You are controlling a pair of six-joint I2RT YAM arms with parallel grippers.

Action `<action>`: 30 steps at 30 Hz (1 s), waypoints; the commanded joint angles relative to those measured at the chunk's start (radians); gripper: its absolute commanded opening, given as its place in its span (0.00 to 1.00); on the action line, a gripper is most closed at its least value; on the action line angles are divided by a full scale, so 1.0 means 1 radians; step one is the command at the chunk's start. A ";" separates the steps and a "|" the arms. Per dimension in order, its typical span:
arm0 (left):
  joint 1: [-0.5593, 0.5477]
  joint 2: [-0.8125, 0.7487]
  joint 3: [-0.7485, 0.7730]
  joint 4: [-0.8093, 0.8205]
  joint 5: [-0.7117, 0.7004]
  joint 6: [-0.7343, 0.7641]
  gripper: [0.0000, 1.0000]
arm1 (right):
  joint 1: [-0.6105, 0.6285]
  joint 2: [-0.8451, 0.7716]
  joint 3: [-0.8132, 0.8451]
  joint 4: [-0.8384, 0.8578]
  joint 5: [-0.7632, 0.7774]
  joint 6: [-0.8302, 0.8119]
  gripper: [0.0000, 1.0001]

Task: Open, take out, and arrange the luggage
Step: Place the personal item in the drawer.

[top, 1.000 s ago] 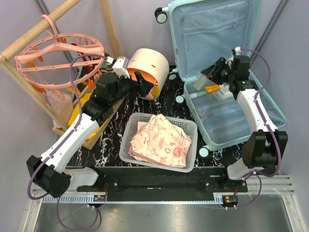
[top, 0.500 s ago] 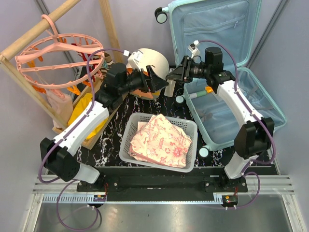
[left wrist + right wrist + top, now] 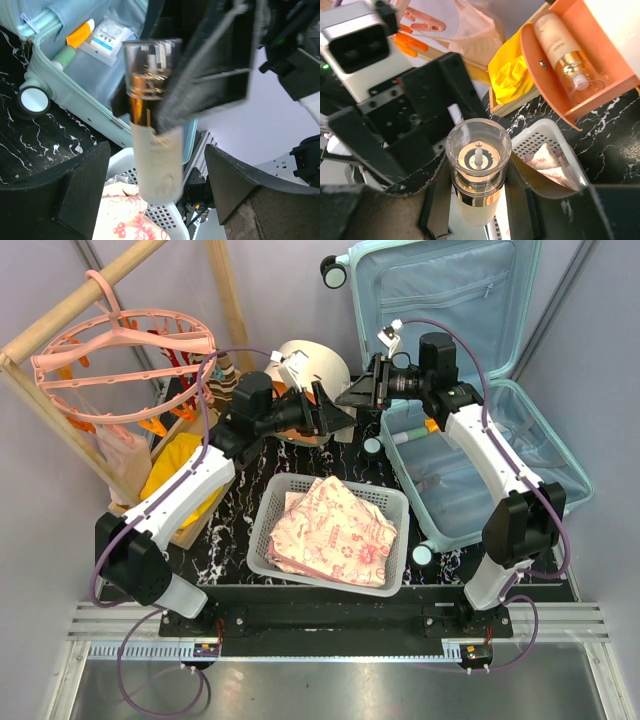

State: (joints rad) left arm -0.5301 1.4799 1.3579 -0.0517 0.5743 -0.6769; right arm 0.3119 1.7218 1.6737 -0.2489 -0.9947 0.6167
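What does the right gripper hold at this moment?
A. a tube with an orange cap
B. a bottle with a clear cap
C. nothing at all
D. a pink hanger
B: in the right wrist view, the right gripper is closed on the sides of a bottle that has a clear cap and a gold collar.

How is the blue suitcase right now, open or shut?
Open: the suitcase has its halves apart, showing blue lining and small items inside.
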 commanded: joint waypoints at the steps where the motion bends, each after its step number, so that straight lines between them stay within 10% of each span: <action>1: -0.010 0.034 0.041 0.049 0.042 -0.019 0.78 | 0.023 0.010 0.060 0.057 -0.058 0.023 0.00; 15: -0.011 0.051 0.053 0.078 0.001 -0.050 0.02 | 0.036 0.032 0.063 0.059 0.033 0.009 0.11; 21: -0.004 0.013 0.035 0.055 -0.097 -0.039 0.00 | 0.030 0.024 0.069 0.059 0.099 -0.003 0.69; 30: 0.016 -0.087 -0.019 -0.031 -0.333 -0.058 0.00 | -0.086 -0.047 0.043 0.062 0.212 -0.008 0.84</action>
State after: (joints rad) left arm -0.5190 1.4860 1.3315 -0.1005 0.3885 -0.7277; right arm 0.2867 1.7607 1.6958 -0.2287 -0.8585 0.6258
